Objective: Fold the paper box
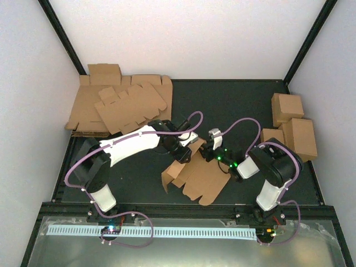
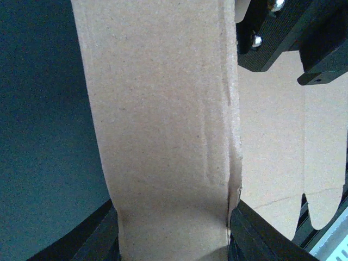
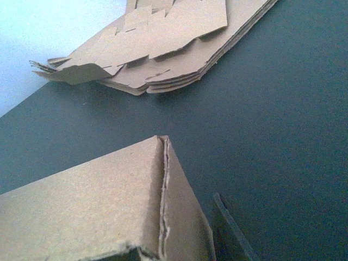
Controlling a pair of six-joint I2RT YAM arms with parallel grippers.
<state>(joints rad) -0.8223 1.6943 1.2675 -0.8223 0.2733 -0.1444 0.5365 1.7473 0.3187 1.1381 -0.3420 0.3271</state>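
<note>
The paper box is a brown die-cut blank lying partly folded at the middle of the dark mat, with one side raised. My left gripper is at its far left corner. In the left wrist view a cardboard flap fills the gap between both fingers, held across its width. My right gripper is at the box's far edge. In the right wrist view a folded cardboard ridge lies in front of the gripper. One finger shows beside the ridge and the other is hidden.
A thick heap of flat brown blanks lies at the back left and also shows in the right wrist view. Folded brown boxes stand at the right edge. White walls close off the back and sides.
</note>
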